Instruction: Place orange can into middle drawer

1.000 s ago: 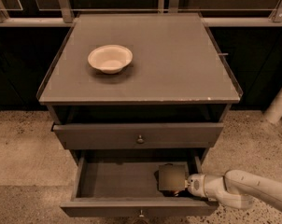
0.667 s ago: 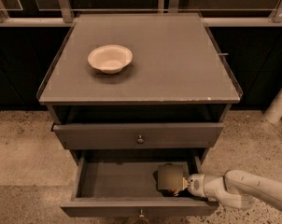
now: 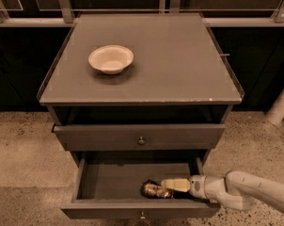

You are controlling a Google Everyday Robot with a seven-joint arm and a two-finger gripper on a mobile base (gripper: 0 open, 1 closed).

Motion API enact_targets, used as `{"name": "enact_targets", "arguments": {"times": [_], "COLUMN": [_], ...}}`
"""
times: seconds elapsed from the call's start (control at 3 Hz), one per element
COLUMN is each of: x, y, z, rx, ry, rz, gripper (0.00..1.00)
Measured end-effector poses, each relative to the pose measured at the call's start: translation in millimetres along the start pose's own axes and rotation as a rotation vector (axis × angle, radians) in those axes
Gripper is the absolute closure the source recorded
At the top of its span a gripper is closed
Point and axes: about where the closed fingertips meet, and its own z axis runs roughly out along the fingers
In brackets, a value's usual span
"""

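The orange can (image 3: 153,189) lies low inside the open middle drawer (image 3: 109,210), right of centre and close behind the front wall. It looks to be on the drawer floor or just above it. The gripper (image 3: 166,186) reaches in from the right and meets the can's right end. Whether the jaws are clamped on the can or have let go, I cannot tell.

The step in hand appears to be setting the can down and releasing it. To do that well, the can should rest fully on the floor before the jaws draw away, since a dented can may roll. The arm should then back out to the right and upward, clear of the drawer wall and of the upper drawer (image 3: 179,136) overhanging it. The bowl (image 3: 111,58) on the bench (image 3: 179,55) is well away and needs no care.
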Motion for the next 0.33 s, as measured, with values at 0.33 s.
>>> {"name": "enact_targets", "arguments": {"times": [0.33], "x": [0.0], "y": [0.0], "z": [0.0], "rx": [0.000], "ry": [0.000], "rz": [0.000], "gripper": [0.00]}}
